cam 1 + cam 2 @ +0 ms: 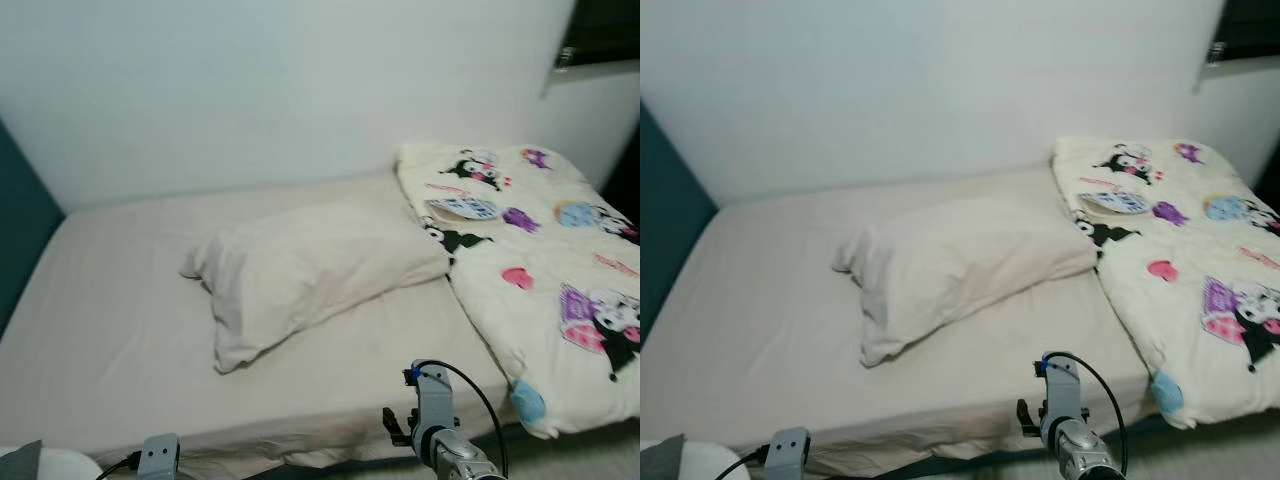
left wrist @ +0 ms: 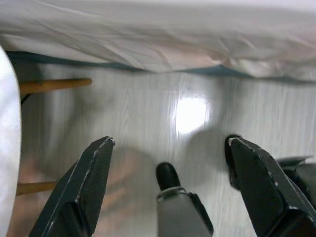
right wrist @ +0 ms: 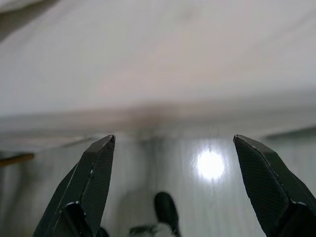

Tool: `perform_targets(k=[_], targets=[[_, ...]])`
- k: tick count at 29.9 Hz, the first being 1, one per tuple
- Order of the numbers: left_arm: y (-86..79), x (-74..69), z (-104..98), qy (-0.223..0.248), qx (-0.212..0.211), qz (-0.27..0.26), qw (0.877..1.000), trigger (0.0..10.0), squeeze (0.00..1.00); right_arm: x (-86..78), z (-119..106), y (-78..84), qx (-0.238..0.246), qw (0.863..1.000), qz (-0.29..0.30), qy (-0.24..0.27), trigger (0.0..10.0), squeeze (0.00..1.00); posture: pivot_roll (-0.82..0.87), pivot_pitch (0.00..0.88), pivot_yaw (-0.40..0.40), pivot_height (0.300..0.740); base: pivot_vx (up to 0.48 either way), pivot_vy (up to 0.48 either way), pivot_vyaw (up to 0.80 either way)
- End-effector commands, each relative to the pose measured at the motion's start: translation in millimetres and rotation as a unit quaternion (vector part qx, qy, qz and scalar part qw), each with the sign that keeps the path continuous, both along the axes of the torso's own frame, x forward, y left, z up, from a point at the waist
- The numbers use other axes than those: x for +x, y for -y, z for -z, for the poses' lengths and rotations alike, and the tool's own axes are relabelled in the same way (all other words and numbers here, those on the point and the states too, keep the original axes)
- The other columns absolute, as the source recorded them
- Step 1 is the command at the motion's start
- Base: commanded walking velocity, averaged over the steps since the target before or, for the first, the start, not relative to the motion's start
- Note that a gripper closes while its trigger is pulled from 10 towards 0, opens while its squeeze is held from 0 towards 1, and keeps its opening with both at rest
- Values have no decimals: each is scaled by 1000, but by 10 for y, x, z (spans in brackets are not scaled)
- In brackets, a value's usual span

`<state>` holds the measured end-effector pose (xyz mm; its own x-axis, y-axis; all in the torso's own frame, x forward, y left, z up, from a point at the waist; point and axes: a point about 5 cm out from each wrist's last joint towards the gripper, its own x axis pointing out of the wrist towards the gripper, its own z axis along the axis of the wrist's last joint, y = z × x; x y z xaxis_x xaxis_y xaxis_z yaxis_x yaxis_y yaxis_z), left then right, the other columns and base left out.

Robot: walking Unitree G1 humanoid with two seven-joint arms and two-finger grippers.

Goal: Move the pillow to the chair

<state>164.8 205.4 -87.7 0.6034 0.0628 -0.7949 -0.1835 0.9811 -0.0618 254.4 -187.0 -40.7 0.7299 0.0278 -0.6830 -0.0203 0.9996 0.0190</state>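
A cream pillow (image 1: 310, 268) lies across the middle of the bed (image 1: 110, 320), on the beige sheet, its near corner pointing toward me. My right arm (image 1: 440, 430) is raised at the bed's near edge, below the pillow. My left arm (image 1: 158, 458) sits low at the lower left. In the left wrist view my left gripper (image 2: 170, 148) is open over the pale wood floor. My right gripper (image 3: 173, 143) is open too, facing the bed's side, with nothing between its fingers (image 3: 94, 187). A white chair edge (image 2: 7, 148) with wooden rungs appears in the left wrist view.
A cartoon-print quilt (image 1: 545, 260) covers the right side of the bed, touching the pillow's far end. A white wall stands behind the bed and a dark teal panel (image 1: 20, 230) at its left. A dark window (image 1: 600, 35) is at the upper right.
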Motion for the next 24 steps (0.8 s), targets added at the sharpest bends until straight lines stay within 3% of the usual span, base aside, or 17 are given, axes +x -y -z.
perform_targets(k=[1,6,11,17,24], targets=[[-18,-19,5,-3,5,3,1000,10000,0,24,-15,-35,4,1000,-2,6,10000,0,12,0,78,740,375,0,-763],[-15,-49,18,-7,3,1,1000,10000,0,59,-47,-27,16,1000,6,19,10000,0,13,0,75,740,373,0,-564],[-8,-57,23,-7,0,-5,1000,10000,0,70,-55,-24,14,1000,6,19,10000,0,13,0,75,740,349,0,0],[-10,-53,20,-5,-2,-7,1000,10000,0,105,-86,-5,19,999,15,27,10000,0,15,0,73,740,0,0,0],[-25,-64,24,-10,5,-4,1000,10000,0,246,-220,53,58,995,47,63,10000,0,14,0,75,740,0,-472,0]])
